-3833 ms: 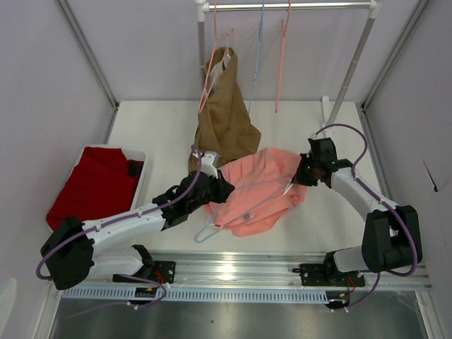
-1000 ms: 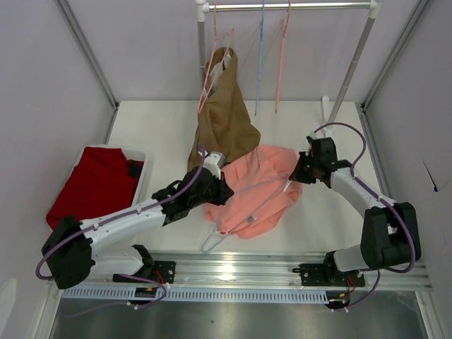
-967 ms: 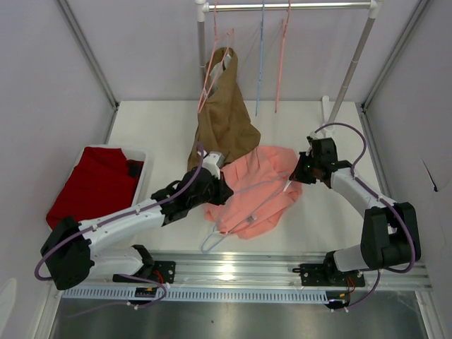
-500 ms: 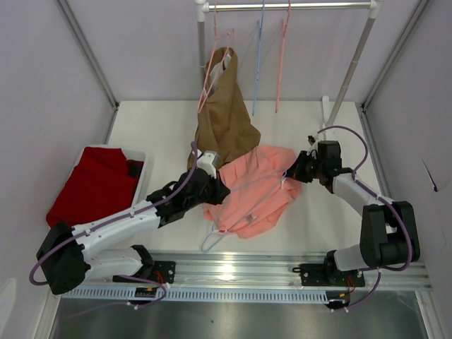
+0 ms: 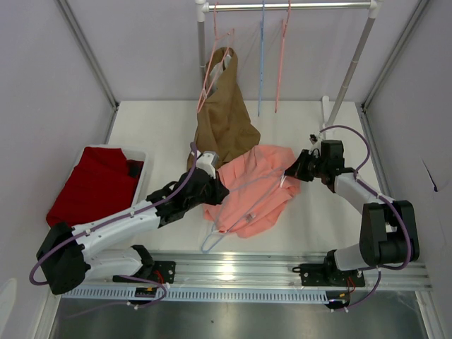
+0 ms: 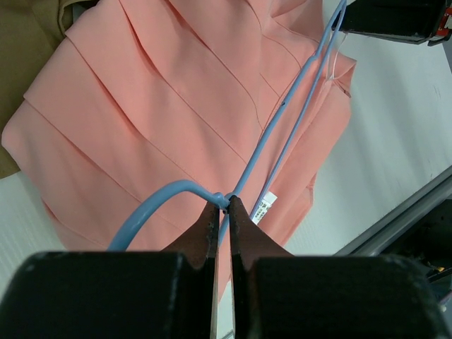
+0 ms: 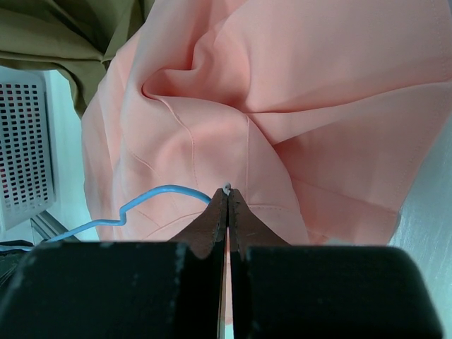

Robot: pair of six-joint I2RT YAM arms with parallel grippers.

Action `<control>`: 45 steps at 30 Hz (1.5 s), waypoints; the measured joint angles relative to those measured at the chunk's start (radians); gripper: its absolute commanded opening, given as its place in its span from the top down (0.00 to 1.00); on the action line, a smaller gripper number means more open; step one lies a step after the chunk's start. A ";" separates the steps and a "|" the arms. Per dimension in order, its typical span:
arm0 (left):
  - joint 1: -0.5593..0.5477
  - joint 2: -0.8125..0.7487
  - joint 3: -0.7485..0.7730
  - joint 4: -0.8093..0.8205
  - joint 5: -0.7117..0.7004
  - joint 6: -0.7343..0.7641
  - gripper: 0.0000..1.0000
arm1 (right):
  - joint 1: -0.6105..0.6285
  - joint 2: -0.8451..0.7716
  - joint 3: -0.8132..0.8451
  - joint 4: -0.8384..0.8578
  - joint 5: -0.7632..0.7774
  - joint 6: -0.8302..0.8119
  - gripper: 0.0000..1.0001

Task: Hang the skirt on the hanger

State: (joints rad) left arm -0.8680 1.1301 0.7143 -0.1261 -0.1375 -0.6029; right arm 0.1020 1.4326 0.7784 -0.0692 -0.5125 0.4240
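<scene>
The skirt lies rumpled on the table at the centre of the top view, its upper left edge against the brown garment. The hanger lies slantwise across it, one shoulder end at lower left, off the cloth. The left gripper is pinched nearly closed on the wire where hook meets arms. The right gripper is fully closed at the skirt's right edge, where the hanger's far end reaches its tips. It holds the wire.
</scene>
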 measured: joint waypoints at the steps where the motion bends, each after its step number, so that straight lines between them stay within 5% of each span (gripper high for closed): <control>1: 0.000 0.000 0.000 0.000 0.002 0.000 1.00 | 0.000 0.000 0.000 -0.002 0.000 -0.002 1.00; 45: 0.000 0.052 0.018 -0.007 0.094 0.032 1.00 | -0.011 0.000 0.023 -0.059 0.035 -0.039 1.00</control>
State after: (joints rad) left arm -0.8680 1.1820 0.7326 -0.1333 -0.0433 -0.5709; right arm 0.0906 1.4326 0.8009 -0.1284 -0.4778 0.3851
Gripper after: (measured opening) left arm 0.070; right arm 0.010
